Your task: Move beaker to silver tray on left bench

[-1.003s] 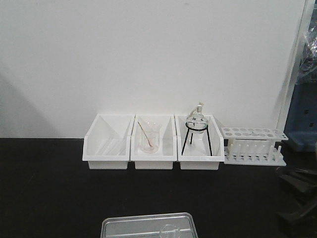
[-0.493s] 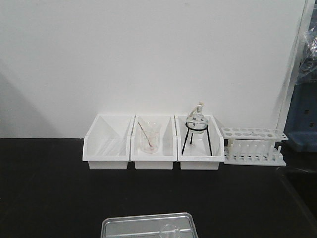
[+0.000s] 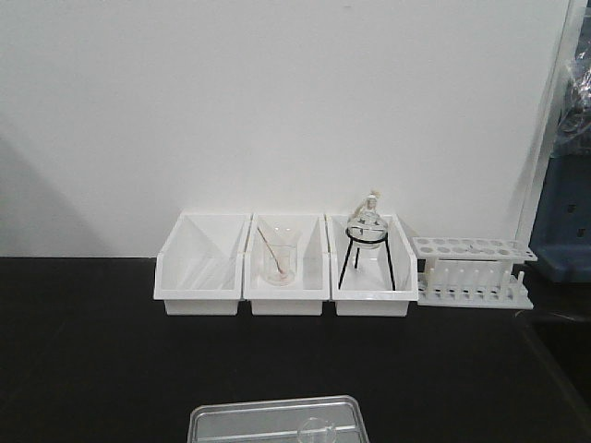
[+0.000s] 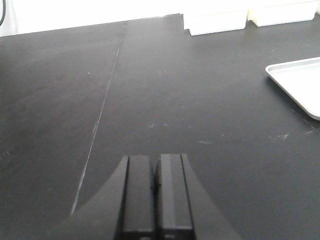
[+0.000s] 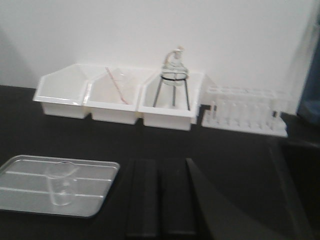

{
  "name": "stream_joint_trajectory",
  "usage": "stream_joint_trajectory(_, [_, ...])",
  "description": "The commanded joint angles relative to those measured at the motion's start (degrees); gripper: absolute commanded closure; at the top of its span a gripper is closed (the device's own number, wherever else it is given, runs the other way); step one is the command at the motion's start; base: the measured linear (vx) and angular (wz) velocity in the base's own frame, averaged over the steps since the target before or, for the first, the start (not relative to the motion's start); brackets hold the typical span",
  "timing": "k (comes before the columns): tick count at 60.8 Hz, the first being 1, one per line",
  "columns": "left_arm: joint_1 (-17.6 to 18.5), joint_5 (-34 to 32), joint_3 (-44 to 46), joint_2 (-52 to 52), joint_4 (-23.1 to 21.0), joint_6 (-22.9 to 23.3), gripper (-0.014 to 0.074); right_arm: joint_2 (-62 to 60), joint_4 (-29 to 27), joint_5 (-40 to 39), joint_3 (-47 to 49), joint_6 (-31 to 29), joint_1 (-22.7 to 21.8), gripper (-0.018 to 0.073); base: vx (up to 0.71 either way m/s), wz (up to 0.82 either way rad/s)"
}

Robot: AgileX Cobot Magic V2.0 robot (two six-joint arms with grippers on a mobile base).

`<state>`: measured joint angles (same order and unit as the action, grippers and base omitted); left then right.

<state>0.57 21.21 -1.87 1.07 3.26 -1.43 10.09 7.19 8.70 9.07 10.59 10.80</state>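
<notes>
The right tool has its two dark fingers pressed together with nothing between them, and it sits above the black surface, just beside the right edge of the silver tray and apart from the glass. The left tool is also pressed together and empty; it hovers over a bare part of the surface, with only a corner of the tray at the right edge of its view. The beaker stands upright inside the tray, toward its right half, and in the front view only its rim shows at the bottom of the picture. No tool touches it. So the main part of the task appears to be done: the beaker is on the tray, the tray lies on the surface, and both tools are free of it. What is left, as a judgement, is little more than to keep the arms clear of the tray. Behind, against the white wall, three white bins stand in a row; the middle one holds another beaker with a pinkish rod, the right one a flask on a black tripod, and a white tube rack stands next to them; none of these belongs to the task.
</notes>
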Motion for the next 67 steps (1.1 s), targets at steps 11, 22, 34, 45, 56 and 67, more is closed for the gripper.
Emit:
stream_joint_trajectory(11, [0.33, -4.32, -1.14, 0.42, -0.16, 0.10, 0.0595, -10.67, 0.02, -8.70, -10.32, 1.27, -12.58, 0.0573, 0.00, 0.00])
stream_joint_trajectory(22, [0.33, -4.32, -1.14, 0.42, -0.16, 0.10, 0.0595, -11.45, 0.05, -6.77, -11.13, 1.10, -12.53, 0.0573, 0.00, 0.00])
stream_joint_trajectory(34, [0.33, -4.32, -1.14, 0.42, -0.16, 0.10, 0.0595, -11.45, -0.07, -6.76, -11.13, 1.10, -12.53, 0.0570, 0.00, 0.00])
stream_joint_trajectory(45, [0.33, -4.32, -1.14, 0.42, -0.16, 0.10, 0.0595, -11.45, -0.07, -6.76, -11.13, 1.10, -12.53, 0.0570, 0.00, 0.00])
stream_joint_trajectory(56, [0.33, -4.32, -1.14, 0.42, -0.16, 0.10, 0.0595, -11.45, -0.07, -6.76, -11.13, 1.10, -12.53, 0.0570, 0.00, 0.00])
stream_joint_trajectory(67, [0.33, -4.32, -1.14, 0.42, -0.16, 0.10, 0.0595, -11.45, -0.07, -6.76, -11.13, 1.10, -12.53, 0.0570, 0.00, 0.00])
